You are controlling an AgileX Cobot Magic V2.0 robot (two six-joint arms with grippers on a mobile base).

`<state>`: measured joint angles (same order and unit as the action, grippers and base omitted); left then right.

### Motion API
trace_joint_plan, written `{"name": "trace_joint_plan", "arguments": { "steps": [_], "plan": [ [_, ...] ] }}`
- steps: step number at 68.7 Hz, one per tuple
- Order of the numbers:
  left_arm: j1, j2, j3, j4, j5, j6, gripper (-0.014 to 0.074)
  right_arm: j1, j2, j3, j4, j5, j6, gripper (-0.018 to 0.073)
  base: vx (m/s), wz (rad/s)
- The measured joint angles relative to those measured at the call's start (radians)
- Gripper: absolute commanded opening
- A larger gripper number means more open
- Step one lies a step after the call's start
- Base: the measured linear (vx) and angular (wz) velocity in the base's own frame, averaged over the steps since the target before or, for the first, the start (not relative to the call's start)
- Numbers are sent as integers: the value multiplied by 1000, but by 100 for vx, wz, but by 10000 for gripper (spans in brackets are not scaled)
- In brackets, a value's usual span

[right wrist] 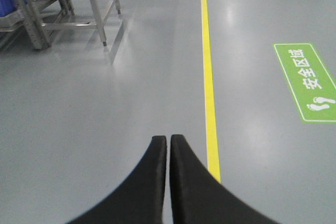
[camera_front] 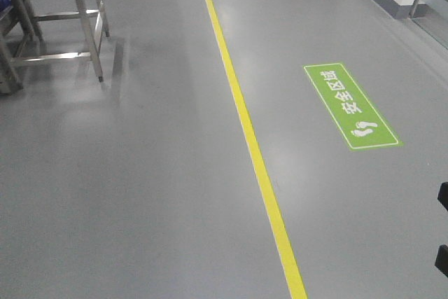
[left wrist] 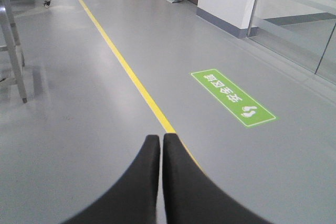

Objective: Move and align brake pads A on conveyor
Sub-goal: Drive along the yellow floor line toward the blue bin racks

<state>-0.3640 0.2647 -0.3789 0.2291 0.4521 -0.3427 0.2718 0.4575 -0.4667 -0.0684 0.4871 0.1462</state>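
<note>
Painted yellow floor line runs front to back across the smooth grey floor; green rectangular floor sign lies right of it, steel-legged metal frame left (far corner).

One sign can be read: a green floor sticker with a white border, lying on the grey floor to the right of the yellow line. Its white characters read 安全区域, with a pair of white footprints at the near end. Both wrist views show the same sticker. No other text is legible.
</note>
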Motion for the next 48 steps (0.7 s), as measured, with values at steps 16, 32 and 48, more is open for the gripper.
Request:
{"name": "trace_joint_plan", "arguments": {
  "steps": [16, 32, 48],
  "plan": [
    [0, 0, 0, 0, 0, 0, -5, 0, 0, 0, 0, 0, 0, -8, 64, -5],
    [0, 0, 0, 0, 0, 0, -5, 0, 0, 0, 0, 0, 0, -8, 65, 3],
    [0, 0, 0, 0, 0, 0, -5, 0, 0, 0, 0, 2, 0, -8, 64, 8]
  ]
}}
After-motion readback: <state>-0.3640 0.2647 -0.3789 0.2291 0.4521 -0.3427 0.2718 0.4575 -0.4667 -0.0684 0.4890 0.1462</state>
